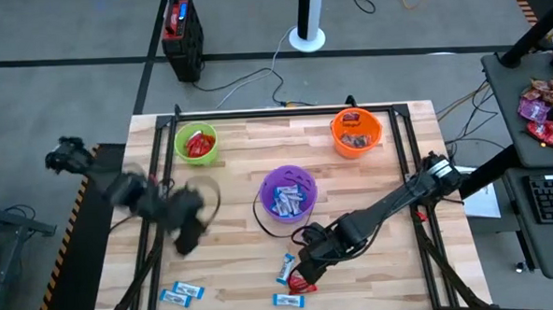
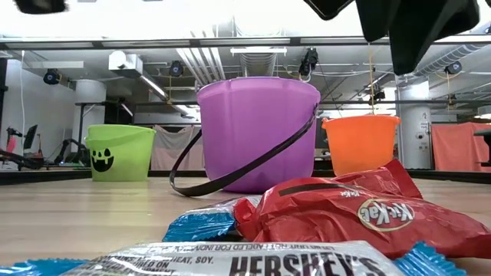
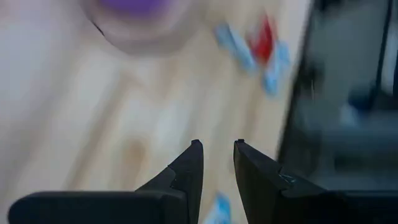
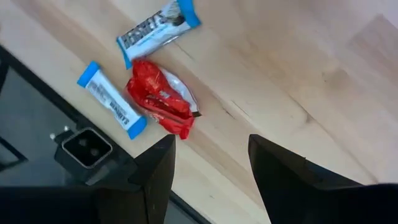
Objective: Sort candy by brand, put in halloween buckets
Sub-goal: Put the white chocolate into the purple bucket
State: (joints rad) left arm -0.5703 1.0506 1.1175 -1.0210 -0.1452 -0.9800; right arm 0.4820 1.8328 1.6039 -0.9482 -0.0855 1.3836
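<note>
The wooden surface (image 1: 244, 269) carries three buckets in a spread: the purple bucket (image 1: 288, 194) near the middle with blue-and-white candy inside, the lime green bucket (image 1: 196, 143) toward the far left holding red wrappers, and the orange bucket (image 1: 356, 132) toward the far right holding brown ones. The right end effector (image 1: 307, 270) hangs just above the front edge with its fingers released and empty, close over a red Kit Kat (image 4: 159, 98) that lies between two blue-and-white Hershey's bars (image 4: 158, 31). The left end effector (image 1: 188, 235) is over the surface left of the purple bucket, its fingers narrowly apart and holding nothing. Two more blue-and-white bars (image 1: 181, 292) lie near the front left corner.
</note>
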